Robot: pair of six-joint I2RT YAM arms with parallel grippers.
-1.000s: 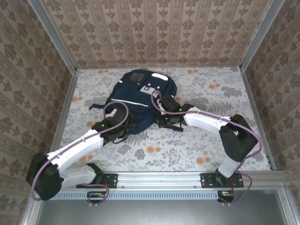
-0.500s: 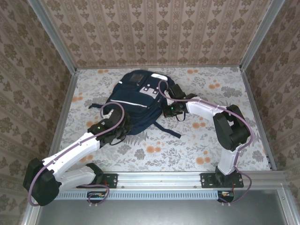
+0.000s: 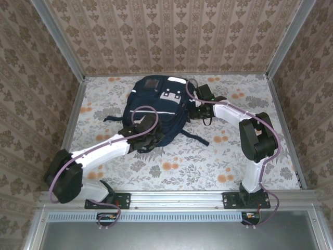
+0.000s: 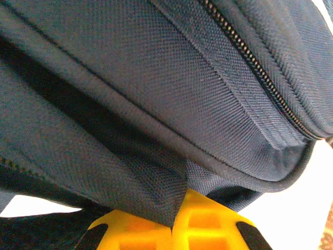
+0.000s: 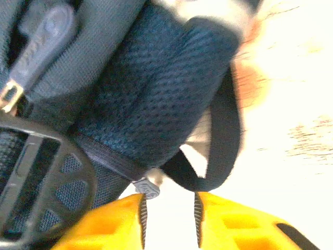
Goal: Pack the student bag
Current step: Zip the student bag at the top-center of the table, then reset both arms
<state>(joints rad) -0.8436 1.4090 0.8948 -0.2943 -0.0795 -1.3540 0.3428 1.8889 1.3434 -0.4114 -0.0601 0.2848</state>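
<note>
Toward the back of the flower-patterned table (image 3: 234,156), a navy backpack (image 3: 156,104) is laid flat, its white-patched front facing up. Its near edge is met by the left gripper (image 4: 174,229), whose yellow jaws are pressed together on a fold of the blue fabric; a closed zipper (image 4: 250,57) is seen running across the cloth above. At the backpack's right side, the right gripper (image 5: 169,213) is placed with its jaws a little apart, bright table showing through the gap. A dark strap (image 5: 223,135) loops down to just above that gap, though nothing is seen clamped there. A black plastic buckle (image 5: 36,177) is seen beside one finger.
</note>
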